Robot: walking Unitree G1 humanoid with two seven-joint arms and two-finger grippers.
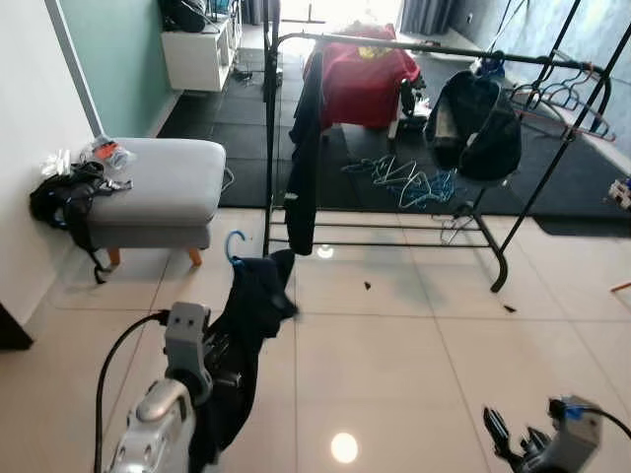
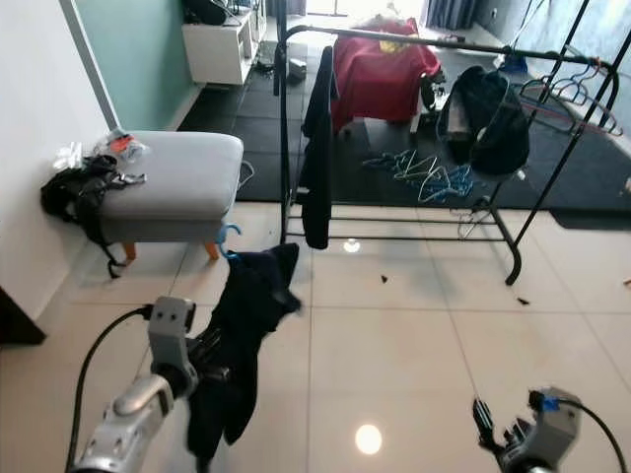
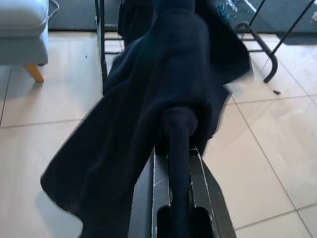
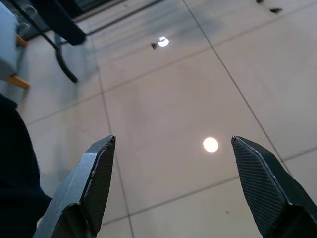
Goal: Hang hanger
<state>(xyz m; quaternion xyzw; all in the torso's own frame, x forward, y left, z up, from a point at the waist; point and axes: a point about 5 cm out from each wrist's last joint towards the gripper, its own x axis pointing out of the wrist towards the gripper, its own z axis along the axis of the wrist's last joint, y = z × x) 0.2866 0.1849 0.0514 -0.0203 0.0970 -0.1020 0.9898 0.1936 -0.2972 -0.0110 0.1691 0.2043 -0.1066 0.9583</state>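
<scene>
A blue hanger, its hook [image 1: 235,243] poking up, carries a dark navy garment [image 1: 251,315] that drapes down over my left gripper [image 1: 229,360]. That gripper is shut on the hanger under the cloth, low at the left, about a tile short of the black clothes rack [image 1: 424,45]. The left wrist view has the garment [image 3: 163,89] pinched between the fingers. My right gripper [image 4: 173,168] is open over bare tile at the lower right, holding nothing.
On the rack hang a dark garment [image 1: 304,148] at its left end and a black jacket [image 1: 478,118] further right. Loose hangers [image 1: 409,179] lie on the dark mat behind it. A grey ottoman [image 1: 163,182] and a black bag [image 1: 64,202] stand at left.
</scene>
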